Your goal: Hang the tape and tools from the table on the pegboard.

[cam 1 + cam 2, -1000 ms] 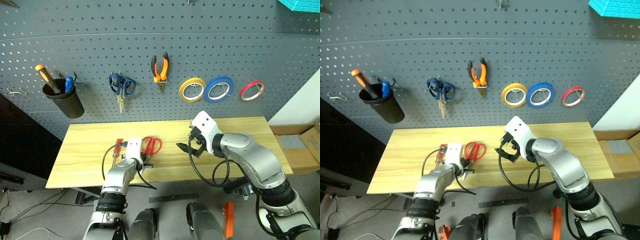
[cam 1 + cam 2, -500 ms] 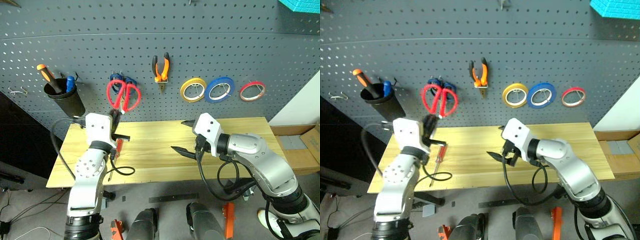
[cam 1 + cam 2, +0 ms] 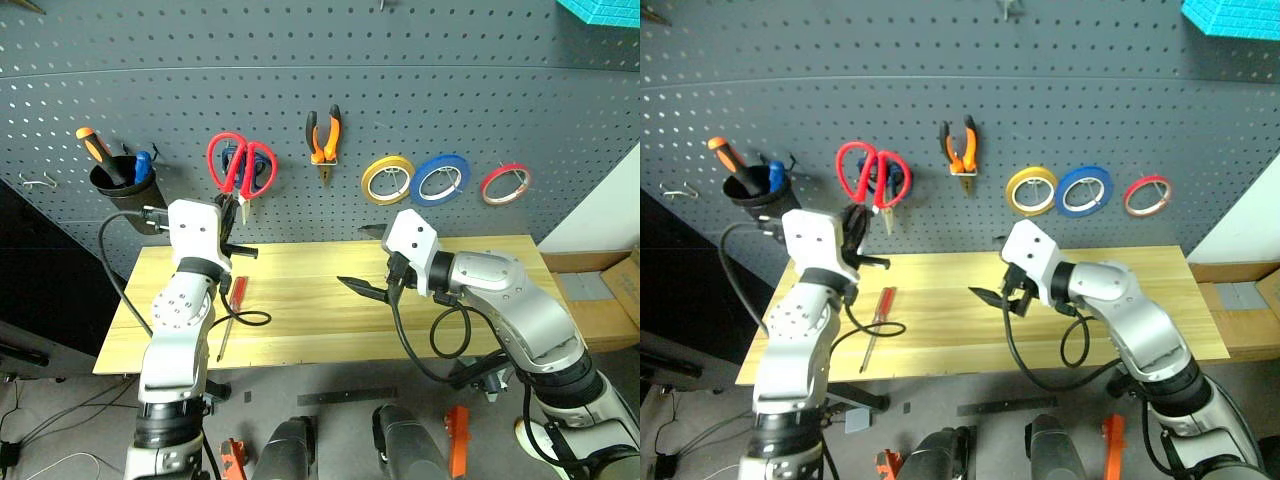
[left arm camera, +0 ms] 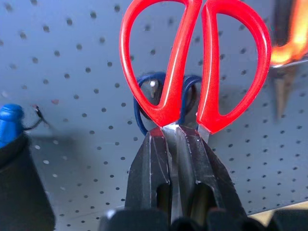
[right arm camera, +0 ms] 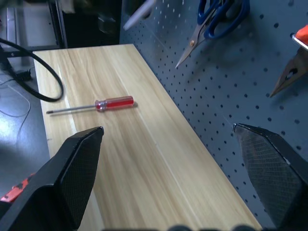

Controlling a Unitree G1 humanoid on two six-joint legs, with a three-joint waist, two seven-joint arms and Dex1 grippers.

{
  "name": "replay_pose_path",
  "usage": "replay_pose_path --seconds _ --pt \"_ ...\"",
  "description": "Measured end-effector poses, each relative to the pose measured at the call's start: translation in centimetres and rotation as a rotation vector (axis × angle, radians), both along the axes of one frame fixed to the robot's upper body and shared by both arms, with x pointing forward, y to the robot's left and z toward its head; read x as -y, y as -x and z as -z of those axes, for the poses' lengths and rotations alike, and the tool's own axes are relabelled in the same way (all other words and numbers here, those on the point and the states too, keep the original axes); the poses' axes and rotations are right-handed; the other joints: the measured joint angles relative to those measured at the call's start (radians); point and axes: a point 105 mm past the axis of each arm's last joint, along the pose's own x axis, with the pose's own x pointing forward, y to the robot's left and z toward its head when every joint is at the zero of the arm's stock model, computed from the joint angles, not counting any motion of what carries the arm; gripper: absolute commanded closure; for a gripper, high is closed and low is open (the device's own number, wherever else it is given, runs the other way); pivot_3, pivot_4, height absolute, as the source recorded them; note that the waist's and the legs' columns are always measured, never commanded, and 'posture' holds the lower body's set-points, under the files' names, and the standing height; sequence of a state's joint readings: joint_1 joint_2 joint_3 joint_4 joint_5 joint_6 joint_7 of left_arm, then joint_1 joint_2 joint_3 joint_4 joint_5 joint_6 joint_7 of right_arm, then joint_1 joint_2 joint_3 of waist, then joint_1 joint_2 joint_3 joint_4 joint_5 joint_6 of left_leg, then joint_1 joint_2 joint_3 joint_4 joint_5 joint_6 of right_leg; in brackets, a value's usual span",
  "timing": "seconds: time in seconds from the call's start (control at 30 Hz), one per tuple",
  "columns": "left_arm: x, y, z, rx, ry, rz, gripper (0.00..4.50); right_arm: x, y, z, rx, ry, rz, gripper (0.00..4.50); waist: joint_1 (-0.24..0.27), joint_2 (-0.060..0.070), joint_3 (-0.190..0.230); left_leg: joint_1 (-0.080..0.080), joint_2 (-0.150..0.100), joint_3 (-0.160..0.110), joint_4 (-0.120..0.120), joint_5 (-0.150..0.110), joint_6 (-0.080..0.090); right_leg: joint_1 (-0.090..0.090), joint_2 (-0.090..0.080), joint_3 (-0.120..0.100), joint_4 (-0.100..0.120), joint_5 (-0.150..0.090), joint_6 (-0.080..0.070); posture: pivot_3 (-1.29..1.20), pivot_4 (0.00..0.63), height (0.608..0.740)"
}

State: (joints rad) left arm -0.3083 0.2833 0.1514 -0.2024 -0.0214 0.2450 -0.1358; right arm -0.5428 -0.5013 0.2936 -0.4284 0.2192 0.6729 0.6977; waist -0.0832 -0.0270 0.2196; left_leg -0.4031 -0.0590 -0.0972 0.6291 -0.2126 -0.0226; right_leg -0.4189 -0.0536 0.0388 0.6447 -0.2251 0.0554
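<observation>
My left gripper (image 3: 228, 212) is shut on the steel blades of the red-handled scissors (image 3: 241, 165), handles up, against the pegboard (image 3: 450, 90) and right in front of the blue-handled scissors (image 4: 142, 98). The slim red-handled screwdriver (image 3: 232, 300) lies on the table (image 3: 310, 325) below that hand. The orange-and-black pliers (image 3: 320, 135) and the thin red tape ring (image 3: 504, 182) hang on the board. My right gripper (image 3: 365, 262) hovers open and empty over the table's middle.
A yellow roll (image 3: 385, 178) and a blue roll (image 3: 438, 178) hang beside the red ring. A black cup (image 3: 125, 192) with an orange-and-black screwdriver hangs at the left, past it a bare hook (image 3: 35, 183). A cardboard box (image 3: 600, 290) stands right of the table.
My left gripper has lifted the red scissors off the table up to the pegboard, in front of the blue scissors. The right gripper rose a little and turned, still open.
</observation>
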Motion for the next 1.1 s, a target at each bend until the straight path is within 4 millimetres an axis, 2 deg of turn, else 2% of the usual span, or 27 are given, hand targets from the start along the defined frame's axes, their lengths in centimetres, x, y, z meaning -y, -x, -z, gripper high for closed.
replay_pose_path --seconds 0.3,0.4,0.57,0.7,0.8,0.97,1.1 --pt "0.8 -0.9 2.2 -0.085 0.014 0.040 4.47 0.1 -0.3 -0.3 0.005 0.007 0.012 0.00 -0.003 0.000 0.000 0.000 0.000 0.000 0.000 0.000 0.000 -0.001 0.000 0.001 0.000 0.000 0.000 -0.18 0.199 0.740" --pt "0.3 -0.9 3.2 -0.125 0.040 0.008 3.63 0.2 -0.3 -0.3 0.005 0.006 0.017 0.00 -0.003 0.000 0.000 0.000 0.000 0.000 0.000 0.000 0.000 0.000 0.000 0.001 0.001 0.000 0.000 -0.18 0.198 0.740" --pt "0.0 -0.4 5.6 -0.215 0.073 -0.015 1.97 0.1 -0.3 -0.3 0.003 0.002 0.019 0.00 -0.003 0.000 0.000 0.000 0.000 0.000 0.000 0.000 0.000 -0.001 0.000 0.001 0.001 0.000 0.000 -0.17 0.199 0.740" --pt "-1.0 0.3 8.4 -0.335 0.098 -0.050 0.64 -0.3 -0.5 0.2 -0.044 -0.015 0.049 0.00 -0.006 -0.001 0.001 0.000 0.000 0.000 0.000 0.000 0.000 -0.001 0.000 0.001 0.001 0.000 0.000 -0.17 0.206 0.740" --pt "-3.2 0.0 10.4 -0.454 0.124 -0.078 0.64 -1.5 -1.0 1.5 -0.168 -0.065 0.165 0.00 -0.006 -0.001 0.001 0.000 0.003 -0.001 0.000 0.000 0.000 -0.002 0.000 0.001 0.002 0.002 -0.003 -0.17 0.211 0.740" --pt "-7.3 -0.7 11.0 -0.597 0.165 -0.142 0.64 -3.5 -0.3 3.3 -0.328 -0.074 0.224 0.00 -0.008 -0.001 0.001 0.001 0.002 -0.002 0.000 0.000 0.000 -0.001 0.002 -0.001 0.002 0.002 -0.003 -0.17 0.223 0.740" --pt "-8.5 -0.4 13.1 -0.758 0.194 -0.124 0.64 -4.8 -0.7 3.0 -0.339 -0.064 0.233 0.00 -0.011 -0.002 0.002 0.001 0.001 -0.001 0.000 0.000 0.000 -0.001 0.001 0.000 0.001 0.002 -0.003 -0.16 0.232 0.740"
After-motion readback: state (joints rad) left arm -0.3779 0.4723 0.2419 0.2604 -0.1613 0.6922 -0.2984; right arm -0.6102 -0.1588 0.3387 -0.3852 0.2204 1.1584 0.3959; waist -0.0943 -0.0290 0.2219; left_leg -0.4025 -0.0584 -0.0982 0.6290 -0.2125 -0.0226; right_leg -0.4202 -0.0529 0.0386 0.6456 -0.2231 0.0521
